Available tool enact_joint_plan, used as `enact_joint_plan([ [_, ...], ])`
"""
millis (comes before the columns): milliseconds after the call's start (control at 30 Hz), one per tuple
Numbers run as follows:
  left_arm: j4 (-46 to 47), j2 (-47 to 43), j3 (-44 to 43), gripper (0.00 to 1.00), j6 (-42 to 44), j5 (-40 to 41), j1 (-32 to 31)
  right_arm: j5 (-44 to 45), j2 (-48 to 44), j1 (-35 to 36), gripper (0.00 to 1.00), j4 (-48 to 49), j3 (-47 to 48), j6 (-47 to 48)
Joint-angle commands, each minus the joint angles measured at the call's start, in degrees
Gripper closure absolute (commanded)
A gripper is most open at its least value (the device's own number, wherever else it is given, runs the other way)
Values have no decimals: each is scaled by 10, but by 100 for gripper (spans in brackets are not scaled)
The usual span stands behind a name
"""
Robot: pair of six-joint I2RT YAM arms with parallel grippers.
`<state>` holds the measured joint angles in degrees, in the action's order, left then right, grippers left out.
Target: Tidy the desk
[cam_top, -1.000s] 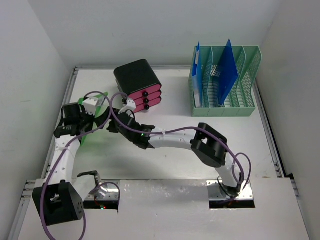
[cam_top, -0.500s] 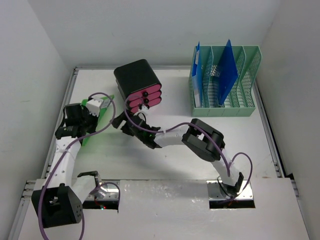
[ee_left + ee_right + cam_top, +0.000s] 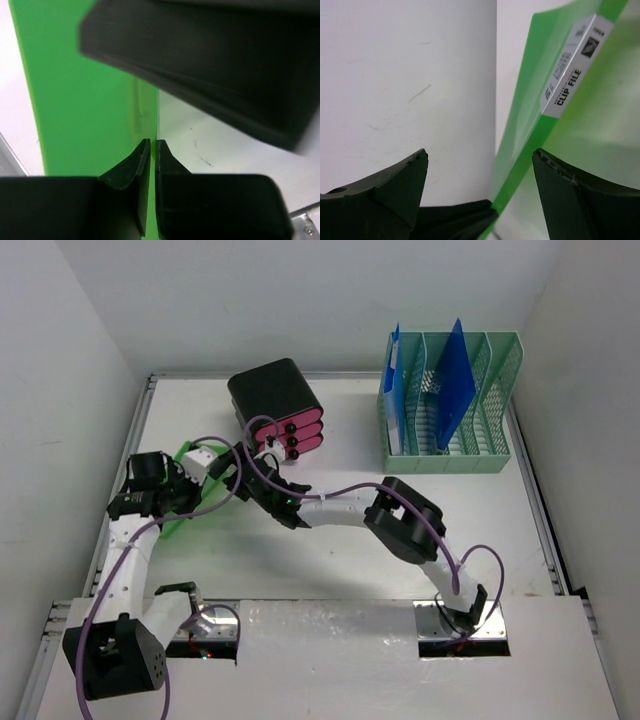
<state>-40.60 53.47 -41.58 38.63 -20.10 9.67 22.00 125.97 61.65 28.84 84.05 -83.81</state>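
A green clip file (image 3: pixel 176 526) stands tilted on the white desk (image 3: pixel 350 440) at the left. My left gripper (image 3: pixel 188 490) is shut on its edge; in the left wrist view the jaws (image 3: pixel 152 144) pinch the thin green sheet (image 3: pixel 80 100). My right gripper (image 3: pixel 252 482) reaches in from the right and is open. In the right wrist view the file's edge with its "CLIP FILE" label (image 3: pixel 570 75) runs between the spread fingers (image 3: pixel 400 182), and the gripper (image 3: pixel 480 157) does not touch it.
A black drawer box with pink drawers (image 3: pixel 278 408) sits just behind the two grippers. A green slotted file rack (image 3: pixel 500 410) with blue folders (image 3: pixel 455 375) stands at the back right. Walls close in the desk on the left, the back and the right.
The right gripper has shifted and turned close beside the file. The left gripper has turned, and the green file now leans differently and looks bowed.
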Motion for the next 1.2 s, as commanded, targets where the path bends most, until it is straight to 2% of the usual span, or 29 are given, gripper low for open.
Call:
enact_joint_plan([
  [0,-25,-14,-41,100,34,-25,-1,-15,38,0,17,-71,34,-92],
  [300,-69,-23,-70,100,68,-42,-1,-51,95,-4,16,-136,120,-122],
  [467,-84,-22,-48,100,109,-40,-1,-74,118,-8,23,-143,139,-121],
  [600,-112,-23,-42,100,148,-40,-1,-96,130,-13,46,-111,116,-144],
  [633,-121,-24,-42,100,160,-41,-2,-98,131,-14,63,-101,109,-149],
  [700,-142,-27,-42,100,184,-42,-1,-100,131,-16,79,-99,102,-145],
  [733,-149,-26,-44,100,192,-42,-1,-99,129,-16,92,-102,102,-140],
  [767,-171,-24,-46,100,209,-45,-1,-98,123,-16,98,-105,101,-124],
  [800,-184,-21,-57,76,216,-47,-1,-98,118,-15,100,-101,96,-112],
  [900,-239,-18,-94,20,231,-50,-1,-112,95,-15,100,-85,84,-59],
  [933,-249,-18,-106,17,230,-51,-1,-114,85,-14,100,-76,78,-42],
  [967,-271,-18,-135,9,224,-57,-1,-118,75,-13,100,-64,73,0],
  [1033,-295,-16,-169,7,217,-79,-1,-119,44,-6,100,-50,67,64],
  [1067,-321,-14,-208,6,217,-90,-1,-132,37,-3,100,-47,72,142],
  [1133,-350,-8,-250,6,200,-121,-1,-162,15,0,100,-42,82,216],
  [1167,-349,-4,-289,6,187,-122,-1,-175,5,1,100,-41,81,289],
])
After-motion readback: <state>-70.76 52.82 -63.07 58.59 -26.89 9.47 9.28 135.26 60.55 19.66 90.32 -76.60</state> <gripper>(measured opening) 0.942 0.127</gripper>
